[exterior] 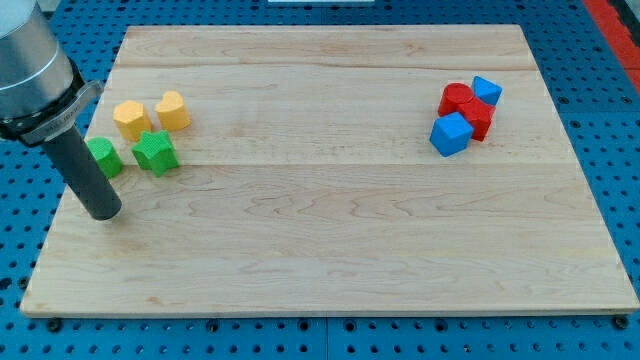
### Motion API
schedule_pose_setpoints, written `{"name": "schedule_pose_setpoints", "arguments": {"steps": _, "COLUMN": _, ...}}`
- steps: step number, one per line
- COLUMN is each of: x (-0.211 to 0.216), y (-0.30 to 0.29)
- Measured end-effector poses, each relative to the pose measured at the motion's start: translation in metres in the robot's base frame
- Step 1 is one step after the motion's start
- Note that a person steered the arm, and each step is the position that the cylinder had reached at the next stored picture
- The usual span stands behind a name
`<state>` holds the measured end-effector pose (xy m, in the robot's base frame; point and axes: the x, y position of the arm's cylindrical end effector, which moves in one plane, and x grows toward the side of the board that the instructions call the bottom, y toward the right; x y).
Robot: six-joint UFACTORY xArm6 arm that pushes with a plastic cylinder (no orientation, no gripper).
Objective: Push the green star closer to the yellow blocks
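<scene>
The green star (pixel 155 152) lies near the board's left side, just below the two yellow blocks: a yellow hexagon (pixel 131 119) and a yellow heart-like block (pixel 172 110). The star's top nearly touches the hexagon. A second green block (pixel 105 157) sits to the star's left, partly hidden behind the rod. My tip (pixel 103 212) rests on the board below and left of the star, a short way below the second green block.
At the view's right, a cluster of blocks stands together: a blue cube (pixel 451 133), a small blue block (pixel 487 90) and red blocks (pixel 468 107). The wooden board (pixel 330 250) lies on a blue pegboard surface.
</scene>
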<state>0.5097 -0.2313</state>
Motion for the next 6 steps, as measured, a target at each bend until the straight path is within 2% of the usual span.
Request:
{"name": "schedule_pose_setpoints", "arguments": {"steps": 3, "x": -0.001, "y": -0.006}}
{"name": "schedule_pose_setpoints", "arguments": {"steps": 4, "x": -0.001, "y": 0.022}}
{"name": "schedule_pose_setpoints", "arguments": {"steps": 5, "x": -0.037, "y": 0.059}}
{"name": "schedule_pose_setpoints", "arguments": {"steps": 6, "x": -0.105, "y": 0.063}}
